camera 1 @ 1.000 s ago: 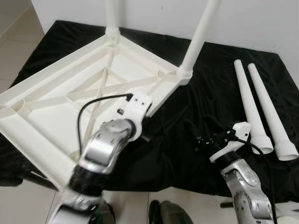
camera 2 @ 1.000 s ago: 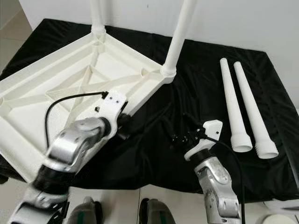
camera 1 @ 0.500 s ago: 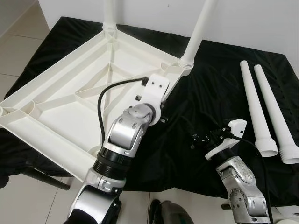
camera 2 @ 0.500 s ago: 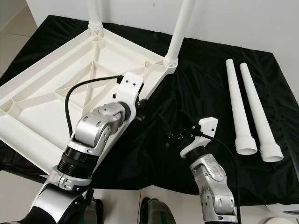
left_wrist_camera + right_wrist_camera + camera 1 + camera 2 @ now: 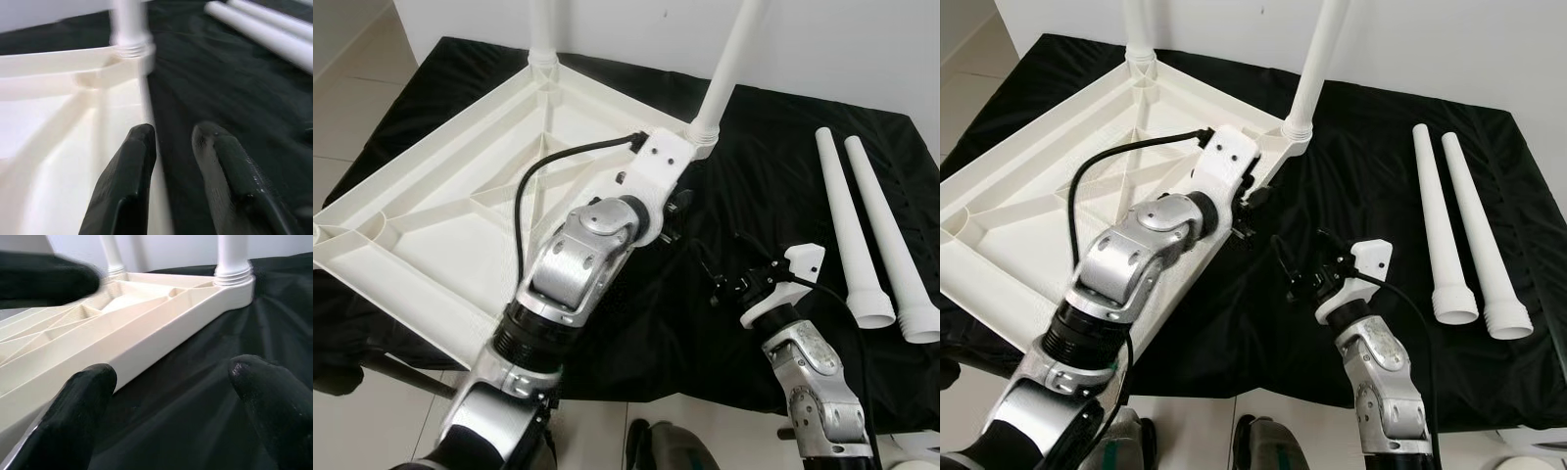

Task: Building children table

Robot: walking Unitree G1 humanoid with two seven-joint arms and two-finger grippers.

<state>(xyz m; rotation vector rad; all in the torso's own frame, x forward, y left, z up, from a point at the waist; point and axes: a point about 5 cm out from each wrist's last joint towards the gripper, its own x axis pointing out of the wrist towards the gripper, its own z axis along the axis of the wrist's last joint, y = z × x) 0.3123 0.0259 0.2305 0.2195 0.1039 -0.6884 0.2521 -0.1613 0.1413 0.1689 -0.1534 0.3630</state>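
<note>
Risk is my left hand (image 5: 677, 208), fingers slightly parted beside the upturned tabletop (image 5: 431, 211) rim, knocking its fitted leg (image 5: 729, 64); my right hand (image 5: 1304, 266) hangs spread nearby.

The left claw (image 5: 173, 147) has reached forward along the table top's (image 5: 431, 206) edge (fingers slightly parted) toward the fitted leg (image 5: 729, 64).
</note>
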